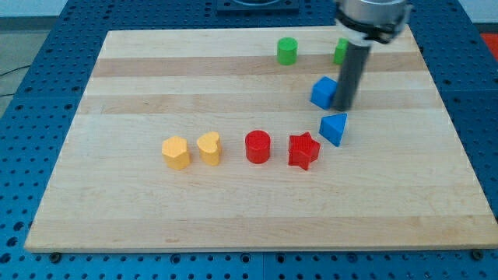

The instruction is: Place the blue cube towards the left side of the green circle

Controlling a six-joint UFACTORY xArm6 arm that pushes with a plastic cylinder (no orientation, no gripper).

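The blue cube (322,92) sits on the wooden board at the upper right. The green circle (287,50), a short green cylinder, stands above and to the left of it near the board's top edge. My tip (342,107) is at the end of the dark rod, touching the blue cube's right side. The rod hides part of the cube's right edge.
A second green block (341,51) is partly hidden behind the rod at the top right. A blue triangular block (334,128) lies just below my tip. A red star (303,151), a red cylinder (257,146), a yellow heart (208,148) and a yellow block (176,152) form a row below.
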